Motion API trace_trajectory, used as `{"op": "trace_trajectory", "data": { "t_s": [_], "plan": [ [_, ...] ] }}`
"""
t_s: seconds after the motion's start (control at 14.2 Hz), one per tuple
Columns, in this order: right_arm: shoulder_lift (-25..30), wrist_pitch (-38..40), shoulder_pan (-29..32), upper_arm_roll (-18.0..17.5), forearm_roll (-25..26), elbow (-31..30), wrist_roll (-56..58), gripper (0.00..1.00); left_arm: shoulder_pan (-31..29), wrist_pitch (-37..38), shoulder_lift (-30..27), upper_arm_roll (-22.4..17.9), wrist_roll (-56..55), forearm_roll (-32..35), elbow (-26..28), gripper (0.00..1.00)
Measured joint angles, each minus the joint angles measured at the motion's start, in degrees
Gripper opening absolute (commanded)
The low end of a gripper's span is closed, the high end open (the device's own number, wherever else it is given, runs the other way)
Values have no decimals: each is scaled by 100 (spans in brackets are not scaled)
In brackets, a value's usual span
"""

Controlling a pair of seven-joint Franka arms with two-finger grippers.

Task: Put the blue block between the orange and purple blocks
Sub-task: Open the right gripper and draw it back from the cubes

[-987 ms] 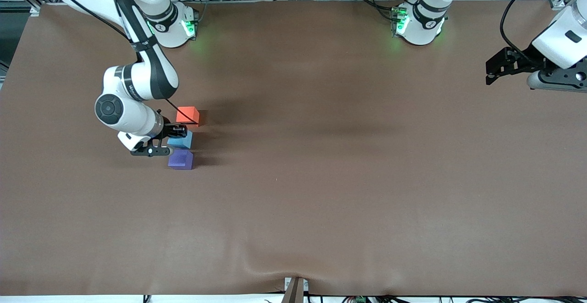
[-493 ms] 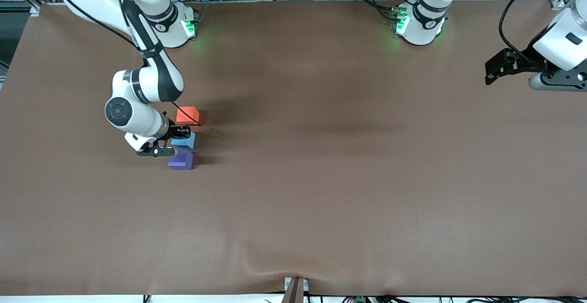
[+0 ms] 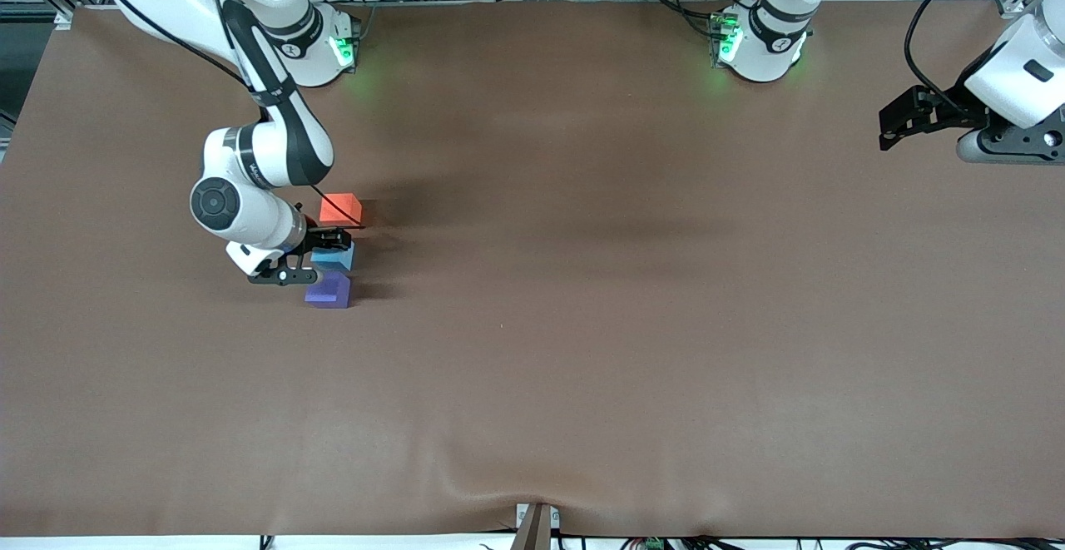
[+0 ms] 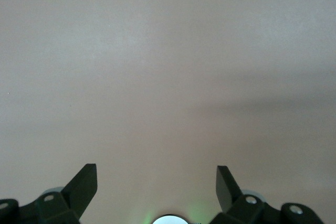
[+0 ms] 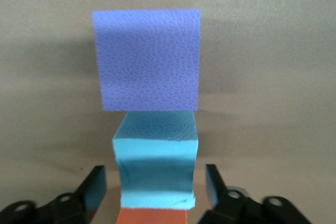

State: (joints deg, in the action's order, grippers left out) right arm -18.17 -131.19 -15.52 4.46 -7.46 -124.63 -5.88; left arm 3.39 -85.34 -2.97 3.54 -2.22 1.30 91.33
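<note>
The blue block (image 3: 337, 259) sits on the table between the orange block (image 3: 341, 208) and the purple block (image 3: 328, 290), the three in a short row. My right gripper (image 3: 327, 246) is low around the blue block, open, with a gap between each finger and the block. The right wrist view shows the purple block (image 5: 147, 59), the blue block (image 5: 156, 166) between the fingers of my right gripper (image 5: 156, 184), and the orange block's edge (image 5: 152, 217). My left gripper (image 3: 894, 127) waits open over the left arm's end of the table, and it (image 4: 156, 182) holds nothing.
The brown table cover (image 3: 582, 325) has a small ridge at its edge nearest the front camera (image 3: 499, 492). The two arm bases (image 3: 753, 42) stand along the table's edge farthest from the front camera.
My right gripper's fingers have opened and let go of the blue block, which rests between the orange and purple blocks. The right arm shifted slightly before that.
</note>
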Motion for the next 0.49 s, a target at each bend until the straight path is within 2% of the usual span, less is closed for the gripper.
{"op": "trace_trajectory", "data": {
  "t_s": [0.28, 0.49],
  "plan": [
    [118, 1961, 203, 20, -50, 1515, -11, 100, -10, 3, 0, 0, 0, 0, -4, 100],
    [189, 2997, 684, 34, -81, 2800, 9, 100, -19, 7, 0, 0, 0, 0, -4, 100]
  ]
}}
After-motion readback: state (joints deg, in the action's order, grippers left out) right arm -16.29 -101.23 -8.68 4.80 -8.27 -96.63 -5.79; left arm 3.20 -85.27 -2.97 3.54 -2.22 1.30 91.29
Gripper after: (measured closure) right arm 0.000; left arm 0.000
